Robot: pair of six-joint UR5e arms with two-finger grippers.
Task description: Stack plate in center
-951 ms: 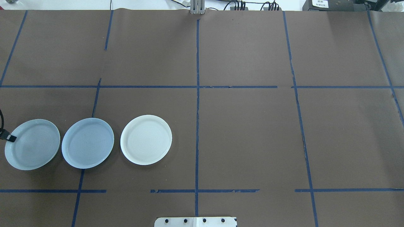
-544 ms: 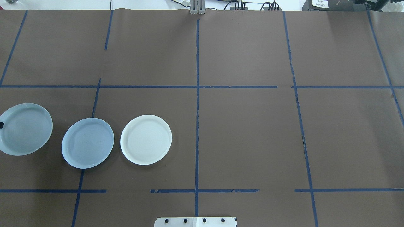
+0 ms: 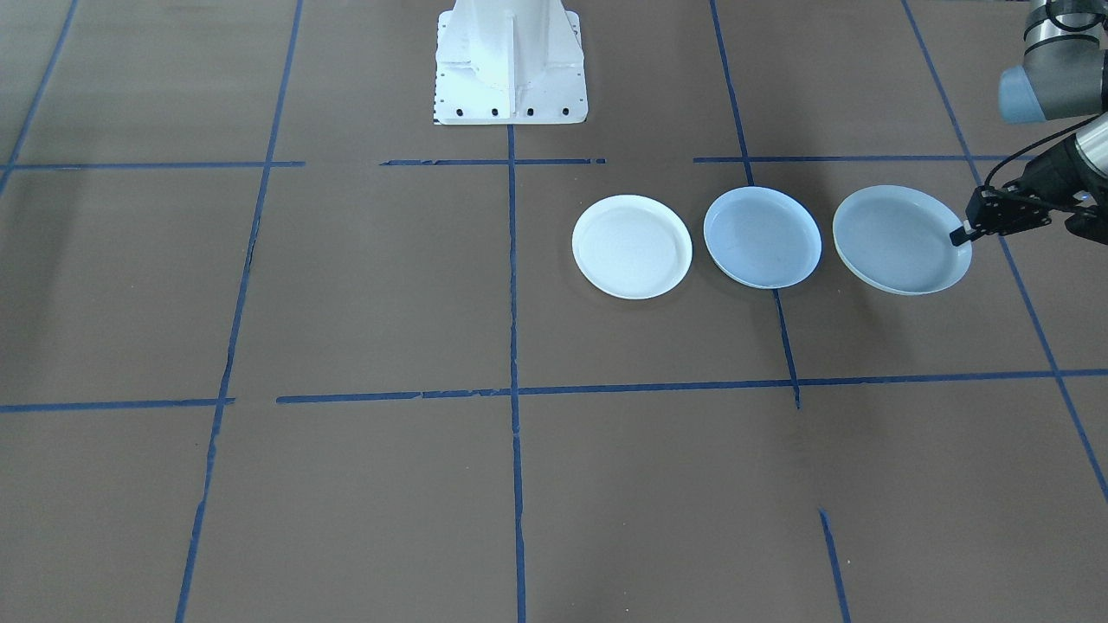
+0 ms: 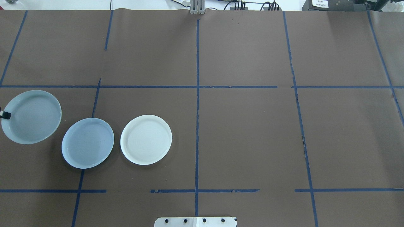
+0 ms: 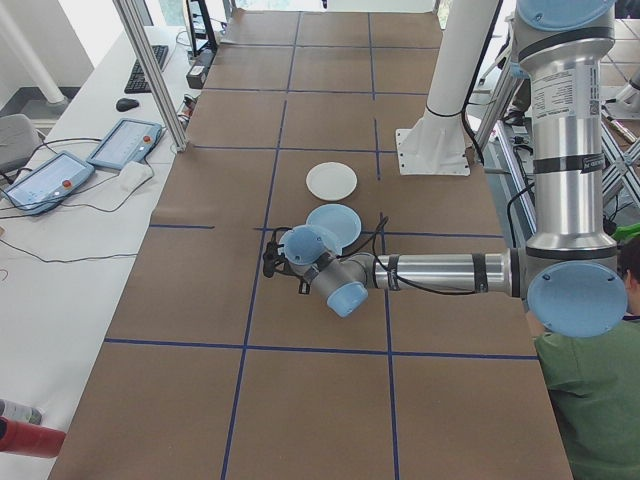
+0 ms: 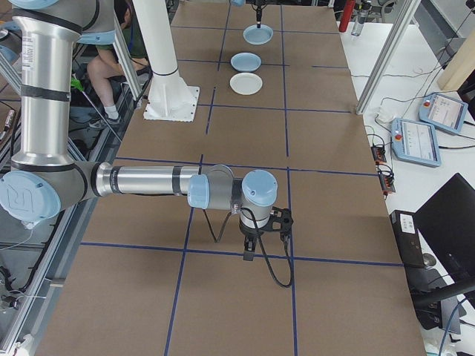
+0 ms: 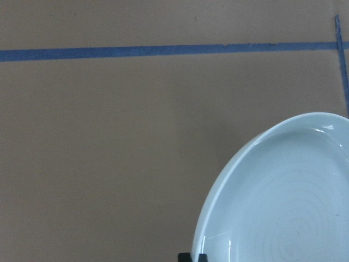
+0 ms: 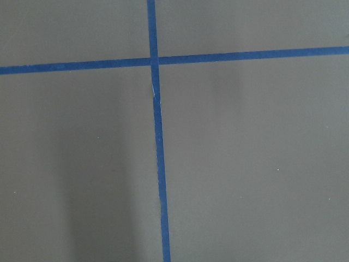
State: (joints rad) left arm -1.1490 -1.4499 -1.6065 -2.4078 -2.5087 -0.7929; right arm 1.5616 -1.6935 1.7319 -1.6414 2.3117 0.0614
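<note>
Two round shallow plates are sitting side by side on the brown paper-covered table (image 3: pixel 346 285): a white plate (image 3: pixel 632 247) and a pale blue-grey plate (image 3: pixel 762 237); a grey-blue plate (image 3: pixel 900 239) is lifted above it, with the left gripper (image 3: pixel 963 232) pinching its rim.

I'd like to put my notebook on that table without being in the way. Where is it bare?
Bare: the half right of the centre tape line in the overhead view, and the far row beyond the cross line. Crowded: the near-left part, where the white plate, the middle plate and the plate held by the left gripper are.
</note>
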